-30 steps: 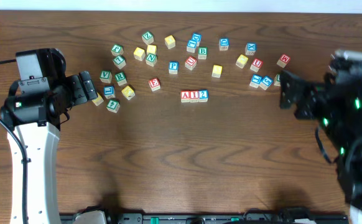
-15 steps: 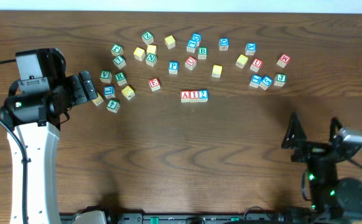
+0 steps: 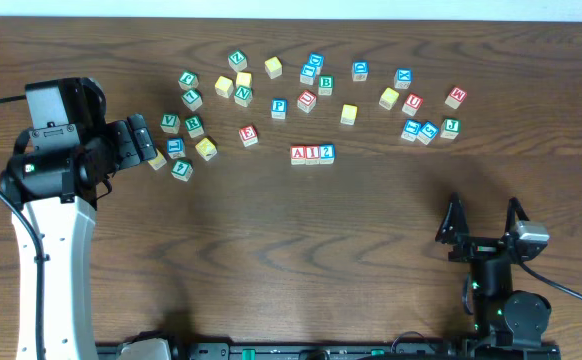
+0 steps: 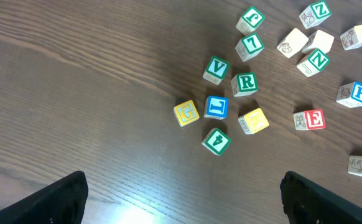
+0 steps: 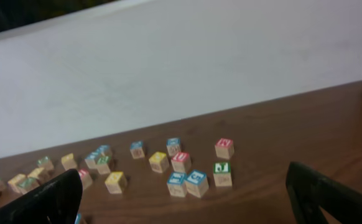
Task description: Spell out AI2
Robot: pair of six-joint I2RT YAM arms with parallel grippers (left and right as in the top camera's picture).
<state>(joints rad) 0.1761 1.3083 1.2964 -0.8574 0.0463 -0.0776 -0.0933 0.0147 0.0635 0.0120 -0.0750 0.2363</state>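
**A:** Grippers first. State?

**B:** left gripper [image 3: 149,143]: jaws spread wide, nothing btw them. right gripper [image 3: 483,222]: same, fingers splayed apart, empty.

**A:** Where are they vs. the red E cube [image 3: 248,134]?

**B:** The left one sits well to the left of the E cube, approx level w/ it, fingers aimed toward it. The right one is far off to the E cube's right and on the near side, over bare table [image 3: 301,260], fingers aimed at the far edge.

**A:** Anything close to the left fingers?

**B:** Yellow G cube [image 4: 186,112], just beside one fingertip in the overhead view. Not touching, bare table btw them. Blue L cube [image 4: 216,107], green 4 cube [image 4: 216,141] and a plain yellow cube [image 4: 254,121] bunch next to it, all left of the E cube. Green V cube [image 4: 216,70] and R cube [image 4: 245,83] sit a bit farther back.

**A:** Task cubes?

**B:** A cube [image 3: 298,154], I cube [image 3: 312,154], 2 cube [image 3: 327,153] lie in one row, touching side to side, reading A-I-2 left to right. The row is just right of the E cube and slightly nearer the robot. Both grippers are well apart from it.

**A:** Rest?

**B:** Blue P cube [image 3: 279,105] is behind and right of the E cube. A loose scatter of other cubes lies behind the E cube and stretches far to its right. The right wrist cam shows part of it, soft; most letters are unreadable.
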